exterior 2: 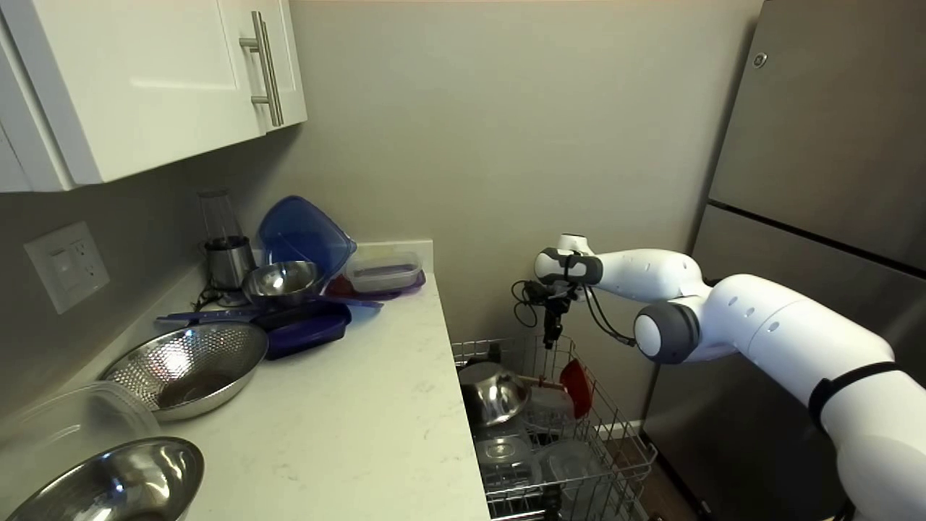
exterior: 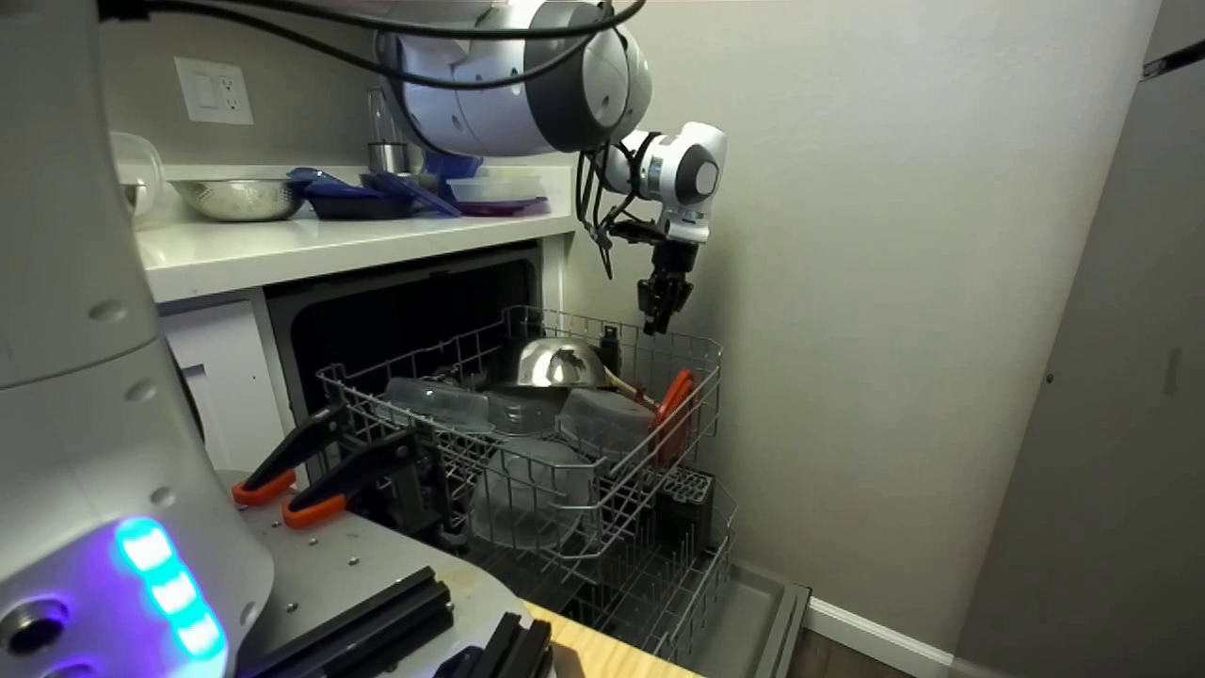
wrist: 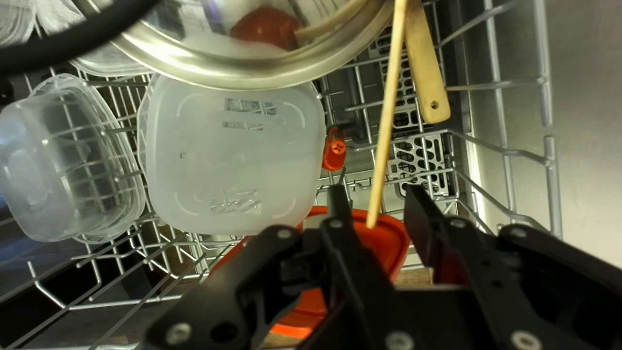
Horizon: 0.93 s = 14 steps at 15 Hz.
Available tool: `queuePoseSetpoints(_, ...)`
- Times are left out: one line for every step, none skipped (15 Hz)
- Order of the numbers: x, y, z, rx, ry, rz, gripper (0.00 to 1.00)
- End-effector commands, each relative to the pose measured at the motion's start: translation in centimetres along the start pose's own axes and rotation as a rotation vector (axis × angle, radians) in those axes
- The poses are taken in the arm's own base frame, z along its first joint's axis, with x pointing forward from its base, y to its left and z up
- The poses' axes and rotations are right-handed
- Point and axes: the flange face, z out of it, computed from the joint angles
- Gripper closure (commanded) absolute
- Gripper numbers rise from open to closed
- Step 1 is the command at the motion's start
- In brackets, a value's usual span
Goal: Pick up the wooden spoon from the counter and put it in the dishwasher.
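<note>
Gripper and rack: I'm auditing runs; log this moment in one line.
gripper: open, above dishwasher rack | slender wooden utensil: in rack, ungripped | metal bowl: in rack

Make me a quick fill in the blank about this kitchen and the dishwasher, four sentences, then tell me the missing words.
The open fingers hang above the upper ____ of the dishwasher.
The flat wooden handle beside the slender wooden utensil has a small round ____ near its end.
The perforated colander sits on the white ____.
In an exterior view, the large plastic piece behind the small metal bowl is coloured ____.
Missing words: rack; hole; counter; blue.
</note>
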Motion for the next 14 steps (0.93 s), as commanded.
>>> queuePoseSetpoints(-0.15, -0.11, 0.24, 0.021, 0.019, 0.013, 0.33)
queuePoseSetpoints(-0.15, -0.11, 0.24, 0.022, 0.02, 0.013, 0.27)
queuePoseSetpoints(-0.14, -0.11, 0.23, 0.022, 0.021, 0.013, 0.2)
queuePoseSetpoints(-0.15, -0.1, 0.24, 0.021, 0.023, 0.013, 0.14)
queuePoseSetpoints(-0.14, -0.08, 0.26, 0.02, 0.024, 0.013, 0.07)
queuePoseSetpoints(-0.14, -0.08, 0.26, 0.02, 0.025, 0.013, 0.02)
queuePoseSetpoints(-0.15, -0.07, 0.16, 0.02, 0.03, 0.014, 0.0)
queuePoseSetpoints(-0.14, -0.08, 0.15, 0.021, 0.031, 0.013, 0.0)
queuePoseSetpoints(0.0, -0.01, -0.16, 0.003, 0.011, -0.004, 0.07)
queuePoseSetpoints(0.0, -0.01, -0.16, 0.003, 0.013, -0.004, 0.0)
queuePoseSetpoints(-0.01, -0.01, -0.15, 0.003, 0.014, -0.004, 0.0)
queuePoseSetpoints(-0.01, 0.0, -0.15, 0.004, 0.015, -0.005, 0.0)
queuePoseSetpoints(-0.02, 0.0, -0.15, 0.004, 0.015, -0.005, 0.0)
queuePoseSetpoints(-0.02, 0.0, -0.15, 0.004, 0.015, -0.005, 0.0)
